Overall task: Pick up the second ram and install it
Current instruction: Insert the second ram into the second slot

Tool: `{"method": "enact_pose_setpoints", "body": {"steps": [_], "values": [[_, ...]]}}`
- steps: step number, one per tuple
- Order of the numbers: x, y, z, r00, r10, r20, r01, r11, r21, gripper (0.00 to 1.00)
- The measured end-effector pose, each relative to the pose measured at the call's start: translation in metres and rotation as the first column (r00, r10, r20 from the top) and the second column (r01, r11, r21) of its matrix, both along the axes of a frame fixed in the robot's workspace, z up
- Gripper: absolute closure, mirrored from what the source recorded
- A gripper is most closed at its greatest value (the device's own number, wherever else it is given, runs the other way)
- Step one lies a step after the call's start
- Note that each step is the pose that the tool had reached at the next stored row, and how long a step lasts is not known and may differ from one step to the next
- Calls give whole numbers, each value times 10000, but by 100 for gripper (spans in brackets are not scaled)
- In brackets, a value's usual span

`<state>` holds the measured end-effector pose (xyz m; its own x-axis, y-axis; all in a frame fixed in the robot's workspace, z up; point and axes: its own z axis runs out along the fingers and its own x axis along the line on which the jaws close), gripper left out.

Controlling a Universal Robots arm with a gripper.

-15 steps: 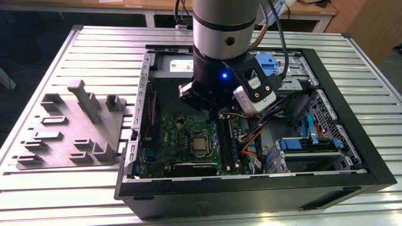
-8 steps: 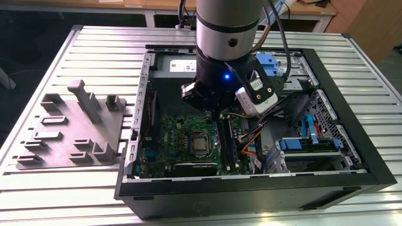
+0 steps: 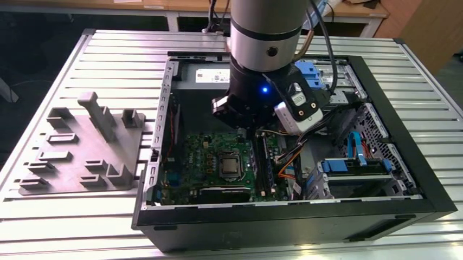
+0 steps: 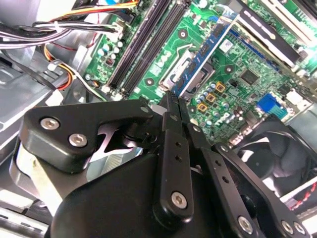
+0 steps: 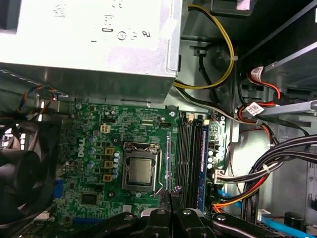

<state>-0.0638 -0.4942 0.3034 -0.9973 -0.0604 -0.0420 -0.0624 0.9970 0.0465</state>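
My gripper (image 4: pixel 172 101) is shut on the second ram (image 4: pixel 205 54), a long thin stick with a blue-green board that juts out from between the black fingertips. In the first wrist view the second ram (image 5: pixel 169 158) shows edge-on as a thin line in front of the gripper (image 5: pixel 173 194). It hangs over the green motherboard (image 5: pixel 94 158), beside the CPU socket (image 5: pixel 139 171). The long black memory slots (image 5: pixel 190 158) lie just to one side of it, and the stick is apart from them. In the exterior view the gripper (image 3: pixel 248 131) reaches down into the open case.
A grey power-supply box (image 5: pixel 94 37) borders the motherboard. Bundled cables (image 5: pixel 267 173) run past the slots. A black fan (image 4: pixel 270 158) sits at the board's edge. Case walls (image 3: pixel 289 214) enclose the work area. The grey moulded holder tray (image 3: pixel 83 149) lies at the exterior view's left.
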Motion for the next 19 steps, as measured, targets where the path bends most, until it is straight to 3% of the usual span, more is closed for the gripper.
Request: {"method": "enact_pose_setpoints", "body": {"steps": [8,15,19], "values": [[51,0,-74,10000,-5,0,5,10000,24,88],[60,0,-192,10000,-45,0,45,10000,26,88],[63,0,-208,10000,-53,-2,53,10000,32,88]]}}
